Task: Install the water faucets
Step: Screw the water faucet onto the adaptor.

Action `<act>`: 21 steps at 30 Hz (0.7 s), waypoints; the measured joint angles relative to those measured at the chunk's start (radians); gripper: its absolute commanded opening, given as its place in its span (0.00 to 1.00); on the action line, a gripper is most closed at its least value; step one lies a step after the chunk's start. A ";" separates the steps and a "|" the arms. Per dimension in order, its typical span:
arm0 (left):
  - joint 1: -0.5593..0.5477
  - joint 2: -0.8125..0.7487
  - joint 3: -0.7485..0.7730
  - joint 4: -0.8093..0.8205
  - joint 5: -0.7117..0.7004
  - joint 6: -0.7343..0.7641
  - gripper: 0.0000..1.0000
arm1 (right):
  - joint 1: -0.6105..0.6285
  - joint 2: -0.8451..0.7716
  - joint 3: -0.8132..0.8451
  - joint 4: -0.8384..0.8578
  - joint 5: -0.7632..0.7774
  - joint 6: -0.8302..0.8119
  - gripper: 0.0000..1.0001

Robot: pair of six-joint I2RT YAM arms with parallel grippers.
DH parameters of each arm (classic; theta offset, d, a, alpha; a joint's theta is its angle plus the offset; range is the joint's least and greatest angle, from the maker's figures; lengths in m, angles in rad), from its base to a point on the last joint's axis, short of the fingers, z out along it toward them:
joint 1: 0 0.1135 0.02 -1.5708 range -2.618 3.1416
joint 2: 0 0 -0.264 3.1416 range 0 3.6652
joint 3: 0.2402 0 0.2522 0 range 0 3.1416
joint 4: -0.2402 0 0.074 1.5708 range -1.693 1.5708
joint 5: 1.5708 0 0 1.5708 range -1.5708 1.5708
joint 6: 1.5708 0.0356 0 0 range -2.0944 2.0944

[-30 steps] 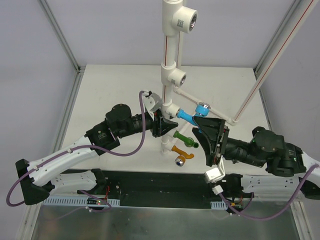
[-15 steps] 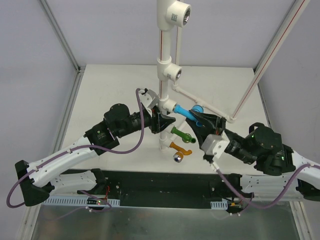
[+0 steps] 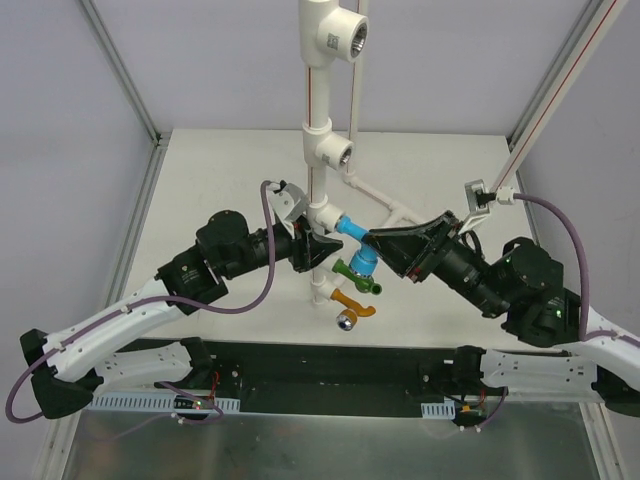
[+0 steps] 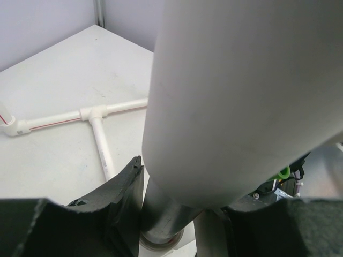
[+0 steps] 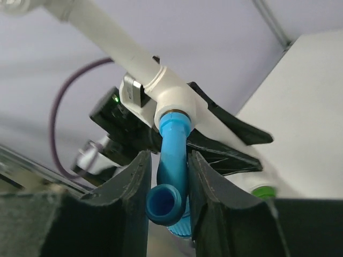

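An upright white pipe (image 3: pixel 318 110) with tee fittings carries three water faucets on its lower part. My left gripper (image 3: pixel 312 250) is shut on the pipe (image 4: pixel 241 96), with one finger (image 4: pixel 122 188) on each side. The light blue faucet (image 3: pixel 356 246) is screwed into a tee (image 5: pixel 172 104). My right gripper (image 3: pixel 376 250) is shut on this blue faucet (image 5: pixel 174 160), whose open spout faces the wrist camera. Below it sit the green faucet (image 3: pixel 357 276) and the orange faucet (image 3: pixel 351 306) with its shiny end. A sliver of the green faucet (image 5: pixel 263 191) shows in the right wrist view.
Thin white pipes of the stand's base (image 3: pixel 392 206) lie on the white table (image 3: pixel 220 170), with a tee joint (image 4: pixel 95 112) in the left wrist view. Metal frame posts (image 3: pixel 120 70) rise at the back corners. A black rail (image 3: pixel 320 365) runs along the near edge.
My right gripper closed on the blue faucet and rolled its wrist over, turning the faucet's knob end downward. The pipe, held by my left gripper, shifted and leaned to the left.
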 measured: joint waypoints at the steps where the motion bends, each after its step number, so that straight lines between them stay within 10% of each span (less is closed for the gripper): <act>1: 0.000 -0.005 0.000 -0.004 0.000 0.000 0.00 | 0.000 -0.007 -0.023 0.028 0.014 0.092 0.00; 3: 0.000 -0.008 0.000 -0.009 -0.006 -0.001 0.00 | 0.000 -0.027 -0.080 0.092 0.056 0.284 0.07; 7: -0.001 0.000 0.001 -0.006 -0.006 0.005 0.00 | 0.008 -0.093 -0.225 0.250 0.139 0.564 0.57; 11: -0.007 0.014 0.001 0.024 0.015 -0.002 0.00 | 0.037 -0.141 -0.251 0.278 0.154 0.631 0.72; 21: -0.010 0.024 0.002 0.039 0.017 -0.002 0.00 | 0.048 -0.271 -0.138 0.119 0.248 -0.164 0.77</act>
